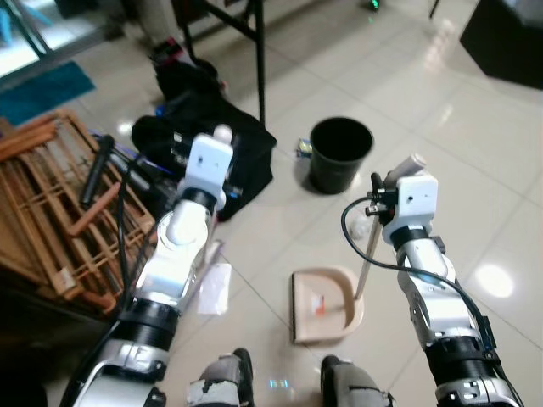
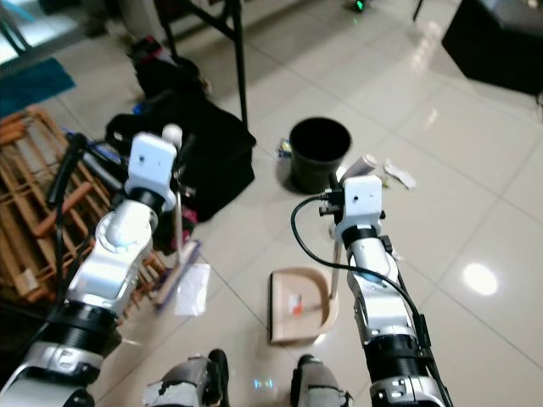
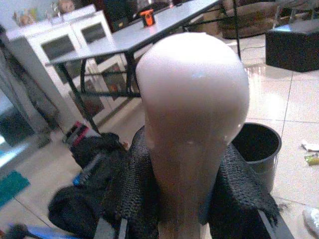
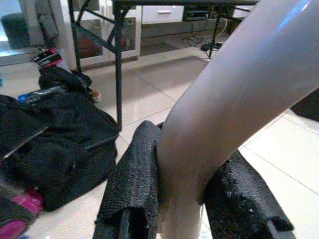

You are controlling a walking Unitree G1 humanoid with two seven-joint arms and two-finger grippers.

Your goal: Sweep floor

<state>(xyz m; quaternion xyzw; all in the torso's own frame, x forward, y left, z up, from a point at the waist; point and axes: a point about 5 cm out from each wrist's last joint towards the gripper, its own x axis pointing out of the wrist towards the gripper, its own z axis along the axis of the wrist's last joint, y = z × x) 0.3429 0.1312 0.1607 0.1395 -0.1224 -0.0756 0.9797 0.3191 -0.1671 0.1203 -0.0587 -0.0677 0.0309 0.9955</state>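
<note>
A glossy pale tile floor [image 1: 475,153] is spreading out in front of the robot. On its left a wooden rack [image 1: 47,212] is lying flat, and just beside that a big black bag [image 2: 208,157] is slumping at the foot of a black table leg [image 1: 259,59]. A black bin [image 1: 340,153] is standing upright past the bag, well apart from the robot's feet.

Closer in, a beige dustpan [image 1: 324,303] is sitting flat on the tiles, with a small reddish label inside it. Its thin handle [image 1: 366,263] is rising up to the right gripper [image 4: 192,199], whose fingers are squeezing the curved top of that handle from both sides.

The left gripper [image 3: 184,199] is clamping the pale rounded top of a broom handle [image 3: 192,99]. The broom's brush end [image 2: 176,275] is resting on the floor to the left of the dustpan, near it but not touching. A clear plastic wrapper [image 2: 193,288] is lying just beside the brush. A few white scraps [image 2: 399,175] are lying to the right of the bin, well apart from both broom and dustpan.
</note>
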